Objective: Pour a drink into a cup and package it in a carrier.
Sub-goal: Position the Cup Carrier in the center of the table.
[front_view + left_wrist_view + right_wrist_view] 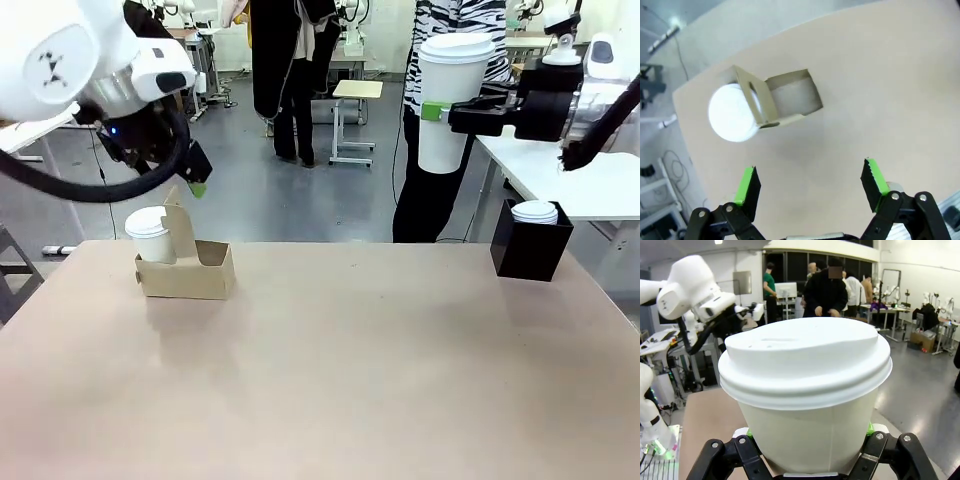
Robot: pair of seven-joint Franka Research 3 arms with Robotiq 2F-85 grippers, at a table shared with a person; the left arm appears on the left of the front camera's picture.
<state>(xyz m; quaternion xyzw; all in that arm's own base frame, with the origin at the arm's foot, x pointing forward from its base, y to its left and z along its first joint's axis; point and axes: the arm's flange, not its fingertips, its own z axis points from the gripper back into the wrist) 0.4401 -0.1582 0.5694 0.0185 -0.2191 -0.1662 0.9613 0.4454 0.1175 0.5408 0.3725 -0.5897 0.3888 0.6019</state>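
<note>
The right pincer (445, 113) is clamped on the tall white paper cup (452, 70) w/ white plastic lid, high in air at right, well apart from the small brown cardboard carrier (188, 270) at far left. Cup wall is thin, prob. heavy w/ drink: hold mid-height, gently, upright. The left pincer (811, 184) hangs over carrier, fingers apart, empty. One slot holds a second lidded cup (150, 232); free slot is beside handle. Between them the beige table (350, 350) gives wide open room; black box (530, 255) stands near right edge
</note>
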